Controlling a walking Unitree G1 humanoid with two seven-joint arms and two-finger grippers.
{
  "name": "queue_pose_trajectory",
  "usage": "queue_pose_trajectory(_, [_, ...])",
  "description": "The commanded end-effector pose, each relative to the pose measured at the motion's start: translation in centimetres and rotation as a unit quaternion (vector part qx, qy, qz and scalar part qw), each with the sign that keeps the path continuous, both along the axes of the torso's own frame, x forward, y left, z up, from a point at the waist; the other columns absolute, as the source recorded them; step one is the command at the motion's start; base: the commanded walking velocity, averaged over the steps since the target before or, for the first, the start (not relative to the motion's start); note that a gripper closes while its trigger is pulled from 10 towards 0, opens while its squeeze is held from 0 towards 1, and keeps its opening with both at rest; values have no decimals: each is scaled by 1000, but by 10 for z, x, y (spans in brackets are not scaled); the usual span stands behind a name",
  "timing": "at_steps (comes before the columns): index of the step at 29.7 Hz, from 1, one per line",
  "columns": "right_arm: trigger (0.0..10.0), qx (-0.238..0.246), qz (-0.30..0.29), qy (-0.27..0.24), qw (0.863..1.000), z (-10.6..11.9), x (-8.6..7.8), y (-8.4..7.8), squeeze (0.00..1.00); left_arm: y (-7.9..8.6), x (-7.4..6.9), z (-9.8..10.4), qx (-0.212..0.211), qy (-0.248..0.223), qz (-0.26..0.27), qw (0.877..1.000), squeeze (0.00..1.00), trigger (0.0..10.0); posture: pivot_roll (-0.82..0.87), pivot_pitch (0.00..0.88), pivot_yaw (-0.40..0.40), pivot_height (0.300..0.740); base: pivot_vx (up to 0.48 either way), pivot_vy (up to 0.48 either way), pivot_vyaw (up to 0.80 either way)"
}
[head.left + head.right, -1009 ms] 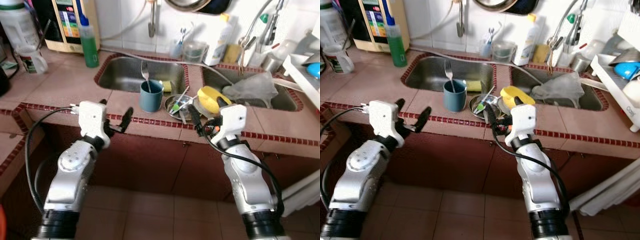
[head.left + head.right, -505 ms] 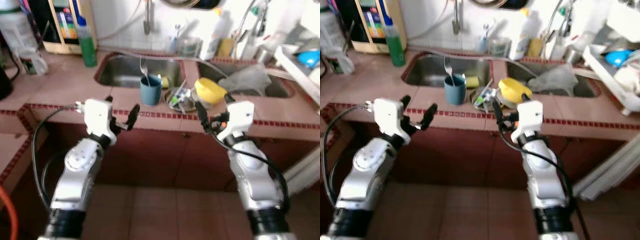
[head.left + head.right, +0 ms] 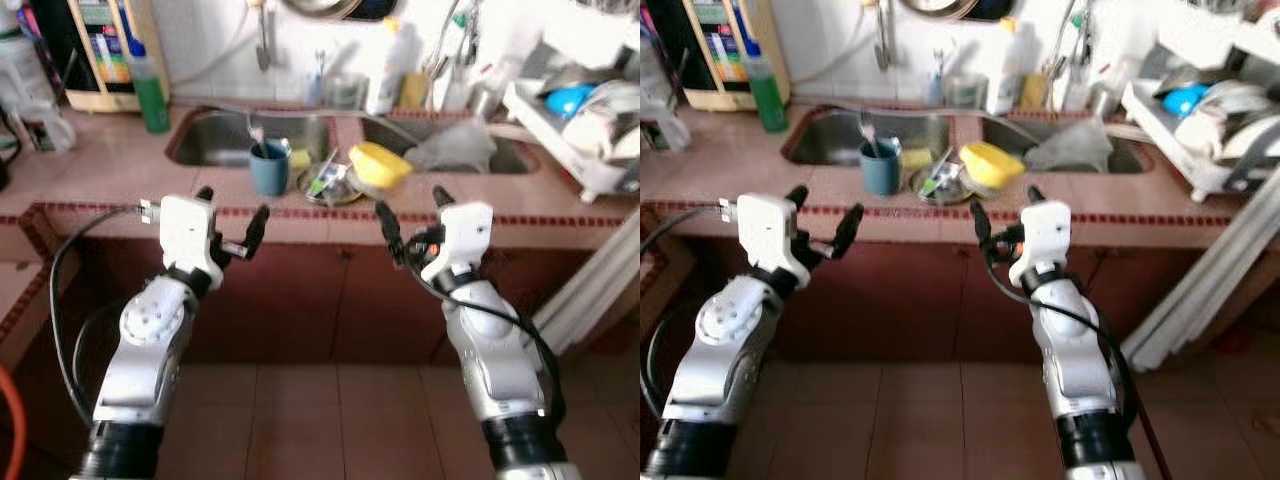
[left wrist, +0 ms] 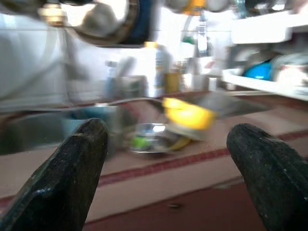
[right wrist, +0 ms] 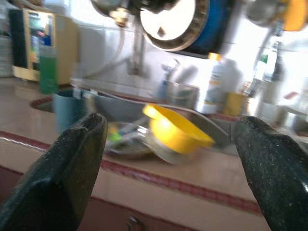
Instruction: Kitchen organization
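Retreating from the counter [image 3: 300, 222], left claw [image 3: 230, 212] and right claw [image 3: 410, 214] (both released) hover lower.

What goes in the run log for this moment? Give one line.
phase: facing counter | left gripper: open, empty, short of counter edge | right gripper: open, empty | ahead: blue cup, yellow bowl between sinks

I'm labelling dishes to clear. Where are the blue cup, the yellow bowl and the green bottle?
Blue cup [image 3: 268, 172]: left eye view, on its outer wall.
Yellow bowl [image 3: 380, 164]: left eye view, on its upturned side.
Green bottle [image 3: 152, 98]: left eye view, on its body.
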State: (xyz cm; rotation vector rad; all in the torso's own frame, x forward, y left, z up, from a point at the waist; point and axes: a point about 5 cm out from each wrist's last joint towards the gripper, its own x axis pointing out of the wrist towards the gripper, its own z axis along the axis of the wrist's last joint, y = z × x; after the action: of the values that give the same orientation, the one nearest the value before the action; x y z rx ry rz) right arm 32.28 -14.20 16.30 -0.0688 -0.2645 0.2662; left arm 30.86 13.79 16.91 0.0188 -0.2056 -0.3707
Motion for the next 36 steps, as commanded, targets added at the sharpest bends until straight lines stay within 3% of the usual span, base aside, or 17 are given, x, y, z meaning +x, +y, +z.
queue_pose_trajectory(1, [10000,4,2,-7,1000,2,1,2,0,8,1,5,16,-10,11,1000,0,10000,26,0,-24,740,0,0,0])
queue_pose_trajectory(9, [10000,3,4,-7,1000,1,1,3,0,9,-2,5,3,-15,6,1000,0,10000,32,0,-22,740,0,0,0])
queue_pose_trajectory(12, [10000,3,4,-6,1000,1,1,1,0,10,-2,4,10,-9,5,1000,0,10000,31,0,-21,740,0,0,0])
queue_pose_trajectory(20, [10000,-1,4,0,1000,-1,-2,-3,0,14,-1,2,-24,14,-1,1000,0,10000,19,0,-16,740,0,0,0])
queue_pose_trajectory(26, [10000,4,13,15,1000,-5,-6,-4,0,25,-5,-5,-28,33,17,999,0,10000,7,8,-12,740,0,0,0])
queue_pose_trajectory(36, [10000,6,15,15,1000,-3,-6,-4,0,24,-7,-6,-38,40,17,998,0,10000,10,18,-22,740,103,0,0])
